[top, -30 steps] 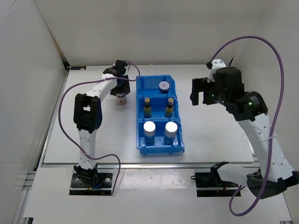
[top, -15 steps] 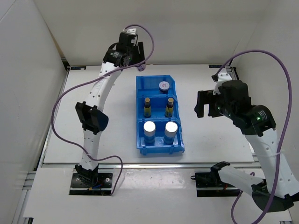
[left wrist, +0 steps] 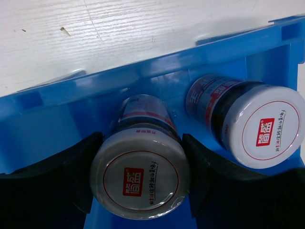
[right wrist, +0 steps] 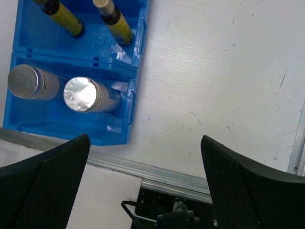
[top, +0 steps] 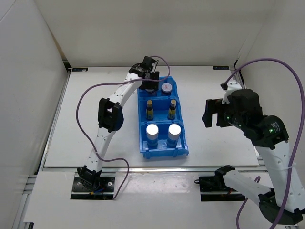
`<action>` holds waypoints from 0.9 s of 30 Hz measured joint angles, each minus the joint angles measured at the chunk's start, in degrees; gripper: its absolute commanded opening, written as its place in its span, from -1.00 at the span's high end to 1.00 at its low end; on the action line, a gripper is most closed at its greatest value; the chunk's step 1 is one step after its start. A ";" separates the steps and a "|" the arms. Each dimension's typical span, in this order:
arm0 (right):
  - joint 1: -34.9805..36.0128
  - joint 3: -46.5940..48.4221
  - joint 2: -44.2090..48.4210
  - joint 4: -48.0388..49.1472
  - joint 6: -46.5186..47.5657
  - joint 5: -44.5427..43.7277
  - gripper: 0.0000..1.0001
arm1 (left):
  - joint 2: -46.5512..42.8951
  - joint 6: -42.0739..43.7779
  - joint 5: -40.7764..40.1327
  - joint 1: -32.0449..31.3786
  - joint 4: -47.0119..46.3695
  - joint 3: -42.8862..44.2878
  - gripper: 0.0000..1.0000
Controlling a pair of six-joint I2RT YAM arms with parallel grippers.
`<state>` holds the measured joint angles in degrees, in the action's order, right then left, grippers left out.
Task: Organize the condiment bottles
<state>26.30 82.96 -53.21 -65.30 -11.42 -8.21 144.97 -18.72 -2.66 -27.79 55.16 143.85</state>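
My left gripper (top: 149,82) is shut on a squat jar (left wrist: 140,182) with a white lid with a red logo, and holds it in the left half of the far compartment of the blue bin (top: 163,151). Its black fingers (left wrist: 71,179) press both sides of the lid. A second jar (left wrist: 264,132) stands beside it on the right, also seen from above (top: 167,88). Two slim dark yellow-labelled bottles (top: 150,109) (top: 173,109) stand in the middle compartment. Two silver-capped cylinders (top: 152,130) (top: 174,130) stand in the near one. My right gripper (top: 213,113) is open and empty, high over the table right of the bin.
The right wrist view shows the bin's near right corner (right wrist: 119,129), bare white table to its right and the metal rail (right wrist: 190,179) at the table's near edge. White walls enclose the table on the left, back and right.
My left arm lifted the jar from the table left of the bin, swung it up and over, and lowered it into the far compartment. My right arm drifted right and nearer.
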 measured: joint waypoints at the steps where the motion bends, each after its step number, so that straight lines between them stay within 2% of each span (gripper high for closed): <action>1: 0.00 -0.31 0.37 -0.33 0.00 -0.02 -1.00 | 0.11 0.00 -0.04 -0.09 0.07 -0.09 0.16; 4: 0.00 -1.05 1.11 -1.09 -0.17 -0.22 -1.00 | 0.11 0.00 -0.42 -0.15 0.11 -0.26 -0.28; 5: 0.00 -1.14 1.25 -1.31 -0.20 -0.28 -1.00 | 0.11 0.00 -0.66 -0.13 -0.02 -0.26 -0.66; 7: 0.00 -1.36 1.31 -1.44 -0.22 -0.52 -1.00 | 0.07 0.04 -0.94 -0.15 -0.55 -0.31 -1.00; 15: 0.00 -1.81 0.87 -1.90 -0.22 -0.76 -1.00 | -3.34 -0.28 -2.45 -0.26 -1.55 -0.31 -1.00; 19: 0.00 -1.73 0.35 -1.90 -0.24 -2.40 -1.00 | -11.61 -0.37 -6.32 -0.13 -1.40 -1.79 -1.00; 23: 0.00 -0.59 0.04 -2.10 -0.28 -4.66 -1.00 | -31.56 1.79 -12.83 -0.13 -2.86 -12.74 -1.00; 27: 0.00 0.33 -0.17 -1.97 -1.22 -5.53 -1.00 | -59.43 3.78 -18.93 -0.13 -8.92 -35.50 -1.00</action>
<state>26.30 83.29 -53.39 -67.26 -12.64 -13.74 85.54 -14.94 -21.58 -27.92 46.24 108.36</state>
